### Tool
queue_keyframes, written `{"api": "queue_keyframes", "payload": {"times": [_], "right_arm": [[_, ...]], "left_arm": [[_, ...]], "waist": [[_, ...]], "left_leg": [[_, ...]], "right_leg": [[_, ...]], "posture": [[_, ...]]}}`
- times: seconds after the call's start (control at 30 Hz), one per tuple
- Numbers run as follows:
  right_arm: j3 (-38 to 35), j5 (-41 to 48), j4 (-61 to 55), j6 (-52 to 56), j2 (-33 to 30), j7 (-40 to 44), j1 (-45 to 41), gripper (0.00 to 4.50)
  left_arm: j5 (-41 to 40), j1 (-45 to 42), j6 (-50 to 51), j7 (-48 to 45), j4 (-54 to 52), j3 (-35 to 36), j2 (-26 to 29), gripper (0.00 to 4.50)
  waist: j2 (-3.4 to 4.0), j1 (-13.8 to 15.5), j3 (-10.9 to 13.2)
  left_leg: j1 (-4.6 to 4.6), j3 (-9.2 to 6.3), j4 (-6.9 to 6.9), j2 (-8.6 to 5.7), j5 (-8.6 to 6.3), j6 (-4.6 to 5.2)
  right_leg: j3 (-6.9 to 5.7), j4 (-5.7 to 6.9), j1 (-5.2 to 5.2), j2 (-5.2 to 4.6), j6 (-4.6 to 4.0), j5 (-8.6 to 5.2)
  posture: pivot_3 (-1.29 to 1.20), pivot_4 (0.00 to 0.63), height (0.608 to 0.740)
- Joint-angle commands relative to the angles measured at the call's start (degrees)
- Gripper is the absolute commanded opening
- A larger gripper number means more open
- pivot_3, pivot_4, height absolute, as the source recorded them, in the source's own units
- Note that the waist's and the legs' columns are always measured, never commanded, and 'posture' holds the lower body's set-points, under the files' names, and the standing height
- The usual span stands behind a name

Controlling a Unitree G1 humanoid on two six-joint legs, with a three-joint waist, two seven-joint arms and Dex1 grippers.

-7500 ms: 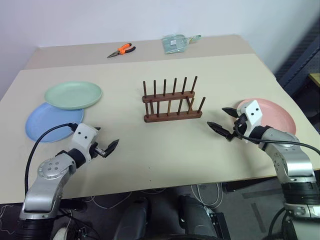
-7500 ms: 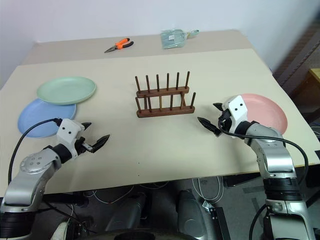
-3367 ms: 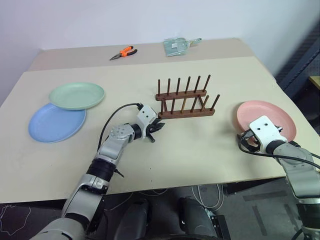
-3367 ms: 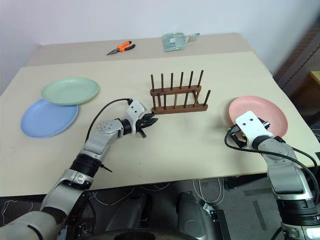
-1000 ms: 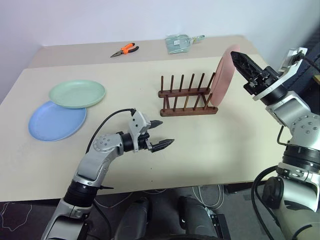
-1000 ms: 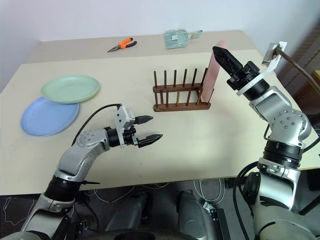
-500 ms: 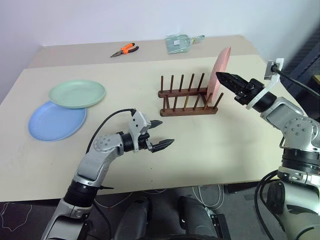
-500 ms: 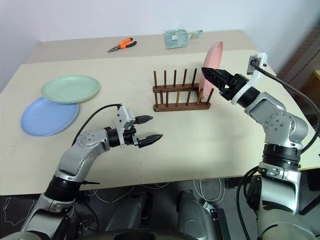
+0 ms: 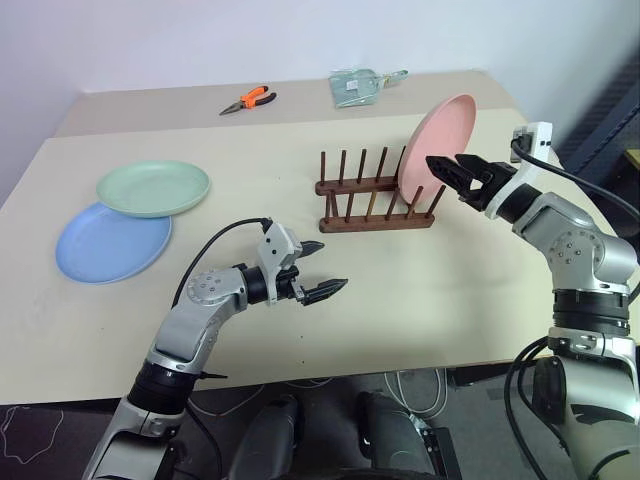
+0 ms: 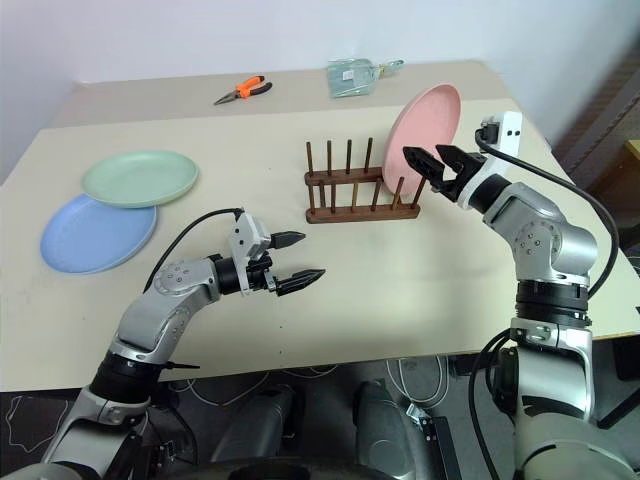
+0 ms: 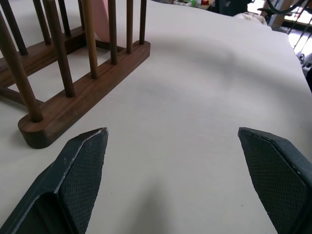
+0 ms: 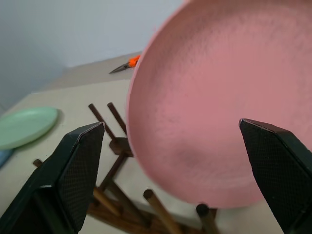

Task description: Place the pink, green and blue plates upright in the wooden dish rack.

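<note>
fingers of the left gripper (image 9: 322,267) are standing wide apart and gripping nothing, hovering low over the bare table (image 9: 420,290) just in front of the wooden dish rack (image 9: 378,192), likely parked out of the way while the other arm works. further back, the pink plate (image 9: 437,140) is sitting on edge at the rack's right end, leaning between the last pegs, so the slot is carrying it. the right gripper (image 10: 430,166) is pointing at the plate's face with its jaws spread wide and nothing between them; it looks to have let go already. farther off on the left, the green plate (image 9: 153,188) is lying flat, overlapping the blue plate (image 9: 110,242), both waiting their turn. orange pliers (image 9: 246,99) are resting near the far edge.
</note>
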Motion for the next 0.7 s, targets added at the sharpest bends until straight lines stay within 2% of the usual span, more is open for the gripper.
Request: {"api": "queue_keyframes", "payload": {"times": [0.03, 0.13, 0.27, 0.43, 0.6, 0.7], "right_arm": [[1.85, -3.19, -5.16, -2.72, -0.96, 0.02, -0.86, 4.5], [3.27, -5.29, -8.16, -1.85, -0.37, -2.5, -1.43, 4.5], [4.31, -8.29, -10.56, 2.04, 3.28, -11.89, -4.16, 4.5], [6.82, -11.07, -15.36, 4.98, 7.53, -18.03, -4.14, 4.5], [8.76, -15.75, -13.91, 4.28, 10.34, -22.79, -4.26, 4.5], [8.18, -17.64, -12.16, 3.32, 11.74, -25.2, -4.68, 3.6]], "left_arm": [[-0.22, 0.02, -0.61, 0.01, -1.09, 0.08, 0.06, 4.36], [-0.2, 0.17, -0.69, -0.07, -1.07, 0.07, 0.12, 4.36], [-0.09, 0.24, -0.84, -0.18, -0.86, -0.19, -0.01, 4.36], [-0.06, 0.2, -0.94, -0.04, -0.71, -0.28, -0.29, 4.36], [0.04, 0.56, -0.99, -0.04, -0.93, -0.49, -0.32, 4.36], [0.15, 0.56, -1.01, 0.06, -0.97, -0.54, -0.29, 4.39]], "waist": [[0.0, -0.27, 0.0], [0.0, -0.38, 0.0], [0.0, -0.65, 0.0], [0.01, -0.46, 0.0], [0.01, -0.42, -0.01], [0.01, -0.47, -0.01]], "left_leg": [[0.0, 0.0, 0.0, 0.0, 0.0, 0.0], [0.0, -0.01, 0.0, 0.0, 0.0, 0.0], [0.01, 0.0, 0.01, 0.01, 0.0, -0.01], [-0.01, -0.02, -0.01, 0.01, 0.01, -0.03], [-0.01, -0.02, -0.01, -0.01, 0.01, -0.03], [-0.01, -0.01, -0.02, -0.02, 0.01, -0.03]], "right_leg": [[0.0, 0.0, 0.0, 0.0, 0.0, 0.0], [0.0, 0.01, 0.0, 0.0, 0.0, 0.0], [0.02, 0.02, -0.02, 0.0, -0.01, 0.0], [0.04, 0.04, -0.05, 0.01, -0.03, 0.02], [0.03, 0.05, -0.06, 0.01, -0.03, 0.02], [0.03, 0.04, -0.06, 0.01, -0.03, 0.02]], "posture": [[0.0, 0.15, 0.738], [0.0, 0.15, 0.738], [0.0, 0.15, 0.738], [0.0, 0.15, 0.738], [0.0, 0.15, 0.738], [0.0, 0.15, 0.738]]}}
